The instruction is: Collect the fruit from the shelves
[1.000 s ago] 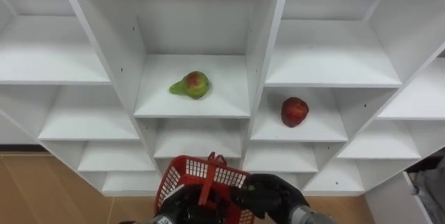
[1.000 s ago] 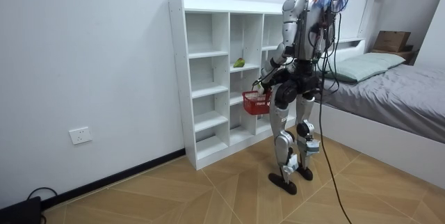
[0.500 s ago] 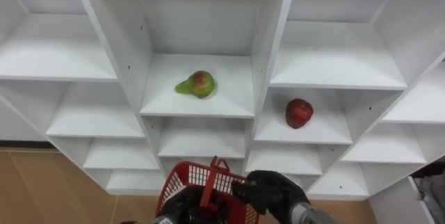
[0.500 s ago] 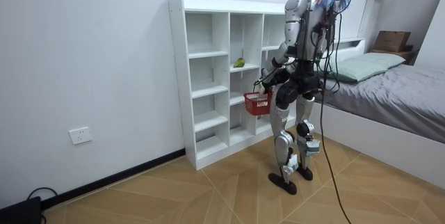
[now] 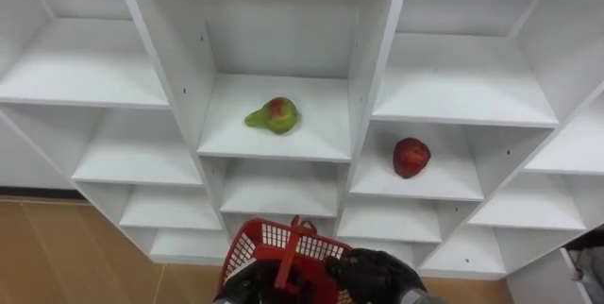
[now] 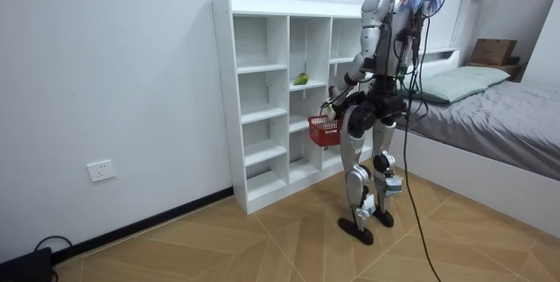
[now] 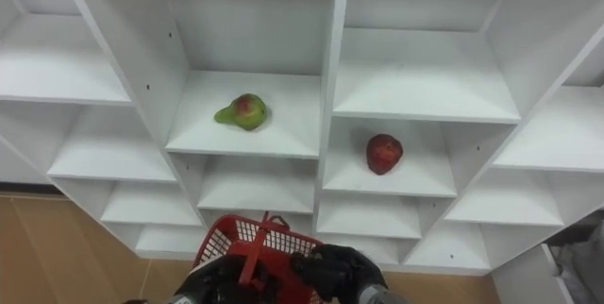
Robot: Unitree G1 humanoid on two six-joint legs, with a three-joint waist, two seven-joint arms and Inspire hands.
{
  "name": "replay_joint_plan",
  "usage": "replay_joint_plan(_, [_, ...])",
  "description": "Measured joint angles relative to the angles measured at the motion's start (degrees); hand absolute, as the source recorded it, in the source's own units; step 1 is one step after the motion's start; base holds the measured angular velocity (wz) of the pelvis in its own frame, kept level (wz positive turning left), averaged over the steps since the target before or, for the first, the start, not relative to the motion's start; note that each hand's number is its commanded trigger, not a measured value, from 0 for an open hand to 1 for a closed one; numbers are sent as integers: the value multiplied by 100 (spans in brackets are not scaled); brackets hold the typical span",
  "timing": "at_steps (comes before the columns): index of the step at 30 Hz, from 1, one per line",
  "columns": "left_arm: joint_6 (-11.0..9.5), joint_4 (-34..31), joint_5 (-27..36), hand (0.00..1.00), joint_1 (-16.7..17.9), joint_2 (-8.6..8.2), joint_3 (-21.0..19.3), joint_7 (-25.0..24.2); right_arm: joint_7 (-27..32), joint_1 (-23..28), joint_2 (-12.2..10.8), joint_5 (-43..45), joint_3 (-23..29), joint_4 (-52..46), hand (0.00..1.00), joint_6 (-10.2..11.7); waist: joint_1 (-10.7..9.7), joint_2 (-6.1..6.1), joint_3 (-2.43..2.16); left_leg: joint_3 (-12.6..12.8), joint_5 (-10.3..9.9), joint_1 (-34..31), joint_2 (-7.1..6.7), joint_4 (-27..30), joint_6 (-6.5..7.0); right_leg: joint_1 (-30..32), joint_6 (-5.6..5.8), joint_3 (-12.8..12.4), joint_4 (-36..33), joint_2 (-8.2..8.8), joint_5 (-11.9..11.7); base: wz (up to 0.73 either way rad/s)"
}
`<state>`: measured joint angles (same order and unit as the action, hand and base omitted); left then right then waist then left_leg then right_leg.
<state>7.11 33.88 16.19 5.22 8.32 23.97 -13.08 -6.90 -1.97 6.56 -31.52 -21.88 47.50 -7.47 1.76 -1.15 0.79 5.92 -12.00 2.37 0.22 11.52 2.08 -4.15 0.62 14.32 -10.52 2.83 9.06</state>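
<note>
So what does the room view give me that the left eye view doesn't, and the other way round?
The room view adds the stance: the robot is upright on the wooden floor, facing the white shelf unit, with a bed at the room view's right. The left eye view adds the red apple, in the column right of the pear and one shelf lower, plus the left hand and right hand at the red basket. Both share the shelf unit, the pear and the basket held low before the shelves.

Bright, even light leaves soft shadows inside the closet [image 5: 377, 59] compartments.
</note>
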Motion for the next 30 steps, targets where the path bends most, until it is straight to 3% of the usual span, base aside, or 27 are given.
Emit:
replay_joint_plan(11, [1, 2, 7, 100, 4, -77, 202, -3, -86, -247, -60, 47, -297, 590, 100, 42, 7, 74, -11, -68, 1, -48, -1, 56, 1, -3, 0, 44, -11, 9, 0, 2])
replay_joint_plan(18, [-4, 162, 6, 100, -15, -84, 222, -4, -211, -332, -62, 62, -329, 692, 100, 47, 14, 37, 54, -140, 0, -128, -3, 111, 1, 17, 3, 142, -6, 16, 2, 6])
replay_joint_plan(24, [-4, 222, 3, 100, -41, -107, 221, -8, -211, -485, -67, 65, -325, 693, 100, 48, 15, 29, 57, -143, 0, -174, -10, 124, 1, 40, 3, 157, 11, 17, 2, 0])
replay_joint_plan(28, [-4, 216, 3, 100, -83, -119, 222, -8, -211, -604, -89, 147, -327, 692, 52, 52, 17, 28, 49, -156, 1, -176, -12, 123, 1, 38, 4, 163, 15, 13, 3, 0])
replay_joint_plan(29, [-4, 216, 3, 100, -83, -118, 222, -8, -211, -614, -94, 159, -327, 692, 16, 54, 16, 26, 46, -169, 1, -176, -12, 124, 1, 35, 4, 166, 14, 13, 3, 4])
replay_joint_plan(30, [-4, 218, 3, 100, -83, -112, 225, -8, -211, -621, -104, 165, -329, 693, 0, 55, 12, 21, 36, -169, 1, -173, -16, 126, 0, 27, 4, 170, 13, 13, 3, 4])
